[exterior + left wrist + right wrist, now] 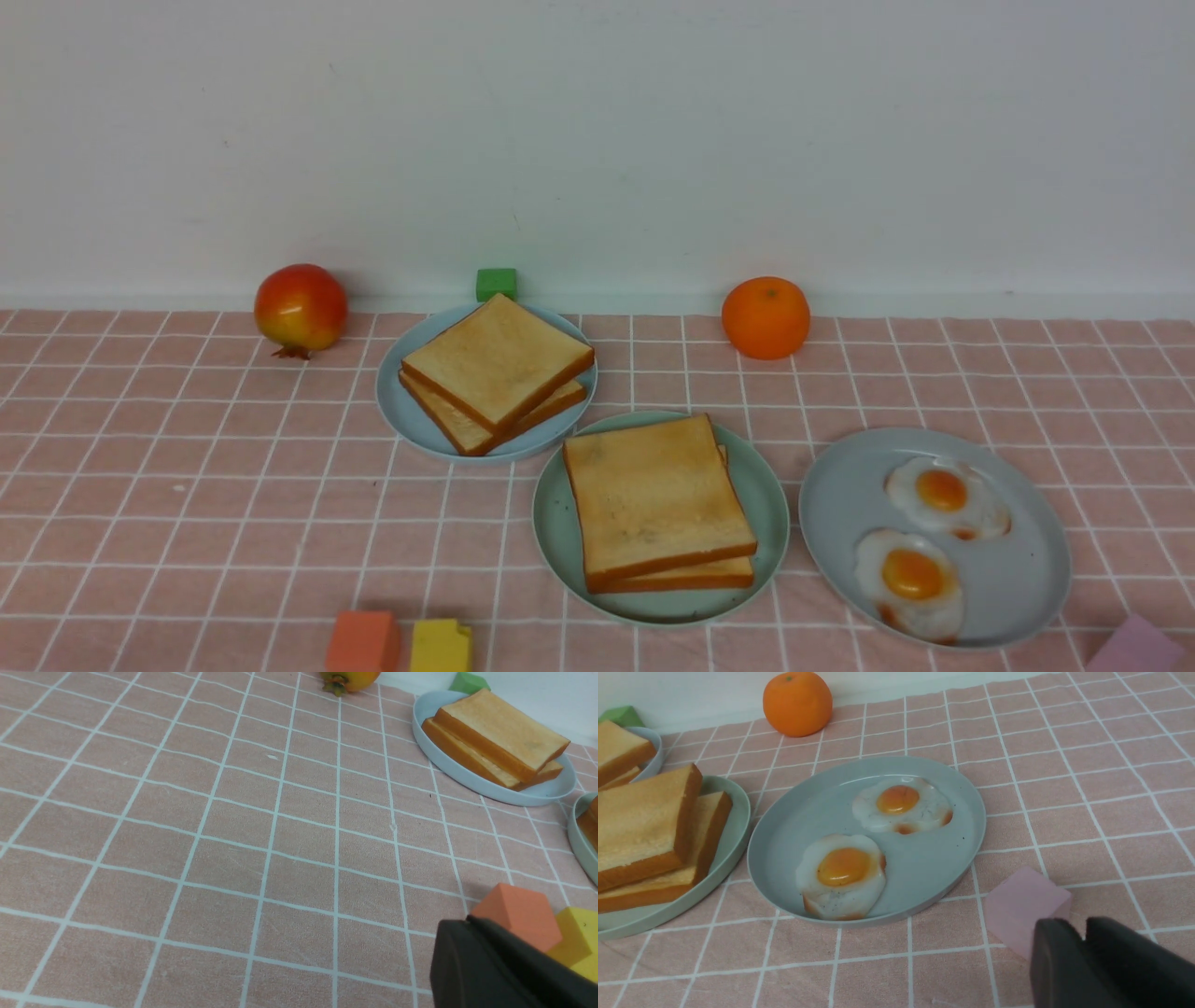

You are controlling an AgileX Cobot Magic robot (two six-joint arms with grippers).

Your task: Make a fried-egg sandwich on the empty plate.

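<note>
Bright, even, diffuse light fills all three views, leaving only short soft shadows beneath the plates and fruit, with no harsh glare; the near dark tool (1083, 952) looks blurred in both wrist views.

We see neither arm from the front; each gripper shows only in its own wrist view. Our left gripper (472, 933) hangs low with its dark fingers pressed together, no gap between them. Our right gripper (1083, 938) also hangs low, its two fingers parted by a thin slit, and nothing sits in it.
</note>
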